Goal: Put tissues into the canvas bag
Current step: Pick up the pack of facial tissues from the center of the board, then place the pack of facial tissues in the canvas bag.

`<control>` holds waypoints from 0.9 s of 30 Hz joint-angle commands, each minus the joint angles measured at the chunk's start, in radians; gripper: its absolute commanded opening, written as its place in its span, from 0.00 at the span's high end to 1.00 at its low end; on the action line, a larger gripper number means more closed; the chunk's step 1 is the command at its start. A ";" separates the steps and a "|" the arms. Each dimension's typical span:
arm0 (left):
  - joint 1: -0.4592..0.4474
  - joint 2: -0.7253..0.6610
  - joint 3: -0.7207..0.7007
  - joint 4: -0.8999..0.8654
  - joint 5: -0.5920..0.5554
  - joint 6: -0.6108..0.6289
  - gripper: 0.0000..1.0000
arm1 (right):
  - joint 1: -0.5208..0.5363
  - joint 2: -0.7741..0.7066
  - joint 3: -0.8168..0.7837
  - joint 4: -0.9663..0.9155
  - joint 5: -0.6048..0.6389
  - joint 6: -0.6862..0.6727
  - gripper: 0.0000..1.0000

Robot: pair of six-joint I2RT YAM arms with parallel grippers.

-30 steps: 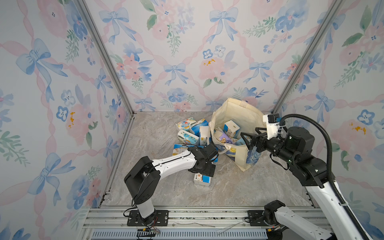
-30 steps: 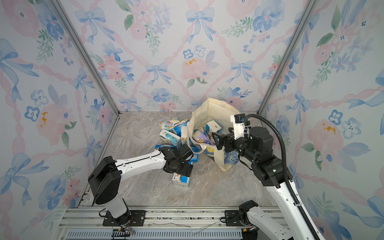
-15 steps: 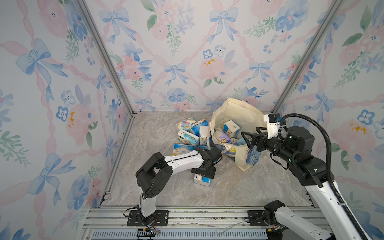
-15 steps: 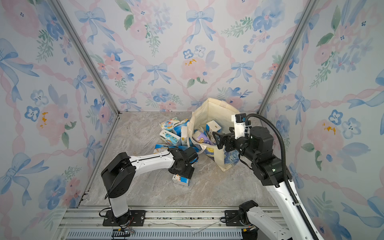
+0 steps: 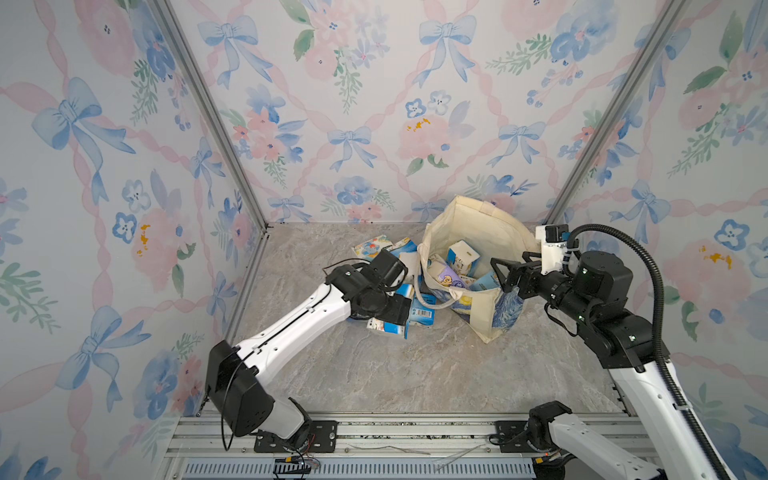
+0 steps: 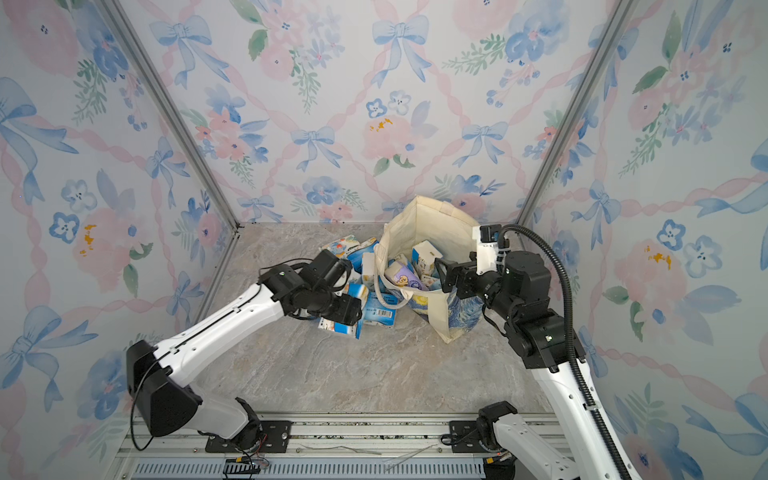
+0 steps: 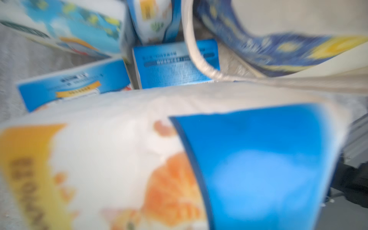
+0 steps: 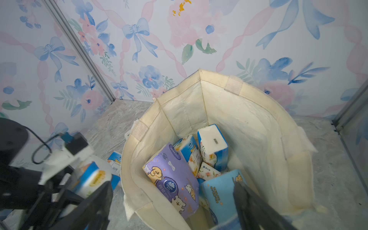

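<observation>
The left gripper, just left of centre in both top views, is clamped on 1 blue-and-white tissue pack beside the loose tissues on the table. The canvas bag stands right of centre, several packs inside. The right gripper, jaws apart, hovers at its near rim.

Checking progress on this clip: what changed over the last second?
The left gripper closed its jaws on a tissue pack and began lifting it toward the canvas bag. The right gripper stayed open at the bag's rim; the packs in the bag lay unchanged.
</observation>
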 commanded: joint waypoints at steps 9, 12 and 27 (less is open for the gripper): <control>-0.009 0.195 0.569 0.132 0.045 0.230 0.14 | -0.056 0.031 -0.003 0.027 0.136 -0.004 0.05; -0.038 0.359 0.753 0.137 0.050 0.271 0.14 | -0.085 0.050 -0.002 0.039 0.163 -0.004 0.05; -0.090 0.920 1.245 0.164 0.128 0.283 0.14 | -0.295 0.298 0.078 0.077 0.063 0.045 0.10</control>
